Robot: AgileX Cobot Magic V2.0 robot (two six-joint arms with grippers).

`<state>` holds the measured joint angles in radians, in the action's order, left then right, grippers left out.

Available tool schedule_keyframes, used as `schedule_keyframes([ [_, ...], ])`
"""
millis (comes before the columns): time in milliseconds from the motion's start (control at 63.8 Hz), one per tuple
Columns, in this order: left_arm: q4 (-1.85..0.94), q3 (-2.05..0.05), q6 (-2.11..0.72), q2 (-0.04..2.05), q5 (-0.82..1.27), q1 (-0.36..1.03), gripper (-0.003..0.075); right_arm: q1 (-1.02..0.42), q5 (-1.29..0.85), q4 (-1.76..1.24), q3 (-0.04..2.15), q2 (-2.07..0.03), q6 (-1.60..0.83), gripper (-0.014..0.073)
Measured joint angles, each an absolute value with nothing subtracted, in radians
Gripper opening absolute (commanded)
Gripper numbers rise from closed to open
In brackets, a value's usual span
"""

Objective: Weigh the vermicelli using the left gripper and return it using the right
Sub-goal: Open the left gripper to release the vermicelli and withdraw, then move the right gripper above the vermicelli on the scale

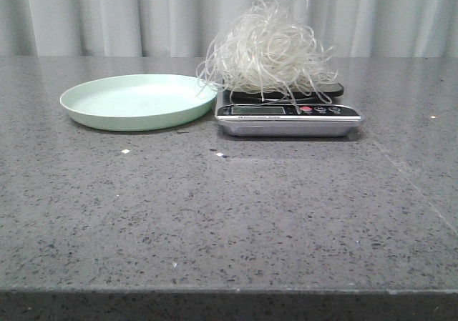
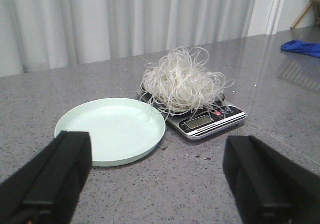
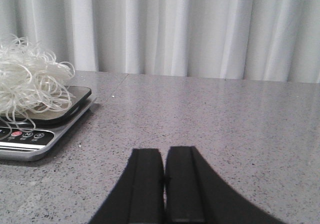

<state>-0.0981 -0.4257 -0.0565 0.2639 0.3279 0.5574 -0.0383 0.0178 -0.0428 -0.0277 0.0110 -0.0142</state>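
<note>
Pale grey pleated curtains (image 1: 107,13) close off the far side behind a speckled grey stone worktop (image 1: 229,221). One round mint-green plastic plate (image 1: 132,101) sits left of one silver digital kitchen scale with a black platform (image 1: 290,114), the two just beside each other. One loose tangle of thin whitish vermicelli strands (image 1: 268,49) rests on the scale platform, a few strands trailing over the plate rim. One blue cloth (image 2: 301,47) lies far off. Left gripper (image 2: 155,179): fingers spread wide, holding nothing. Right gripper (image 3: 164,184): fingers pressed together, holding nothing.
</note>
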Motion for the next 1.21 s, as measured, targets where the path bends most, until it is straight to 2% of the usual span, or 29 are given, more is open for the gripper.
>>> schedule_keyframes([
  [188,-0.098,-0.351,-0.056,0.128,0.361,0.557,0.0118,-0.038,0.018,-0.043,-0.028,0.011,-0.014,0.0188],
  [251,-0.098,-0.346,-0.056,0.119,0.362,0.557,0.0139,-0.038,0.018,-0.043,-0.028,0.011,-0.014,0.0188],
  [580,-0.098,-0.346,-0.056,0.115,0.362,0.557,0.0134,-0.038,0.02,-0.043,-0.028,0.011,-0.014,0.0188],
  [768,-0.098,-0.346,-0.056,0.115,0.362,0.557,0.0134,-0.038,0.137,-0.043,-0.018,0.011,0.0,0.0188],
  [893,-0.098,-0.346,-0.056,0.115,0.362,0.557,0.0134,-0.038,0.029,-0.043,0.121,-0.017,0.0,0.0188],
  [1082,-0.098,-0.346,-0.056,0.115,0.362,0.557,0.0134,-0.038,-0.179,-0.043,0.375,-0.255,0.0,0.0188],
  [1207,-0.098,-0.346,-0.056,0.115,0.362,0.557,0.0134,-0.038,-0.238,-0.043,0.421,-0.397,0.0,0.0188],
])
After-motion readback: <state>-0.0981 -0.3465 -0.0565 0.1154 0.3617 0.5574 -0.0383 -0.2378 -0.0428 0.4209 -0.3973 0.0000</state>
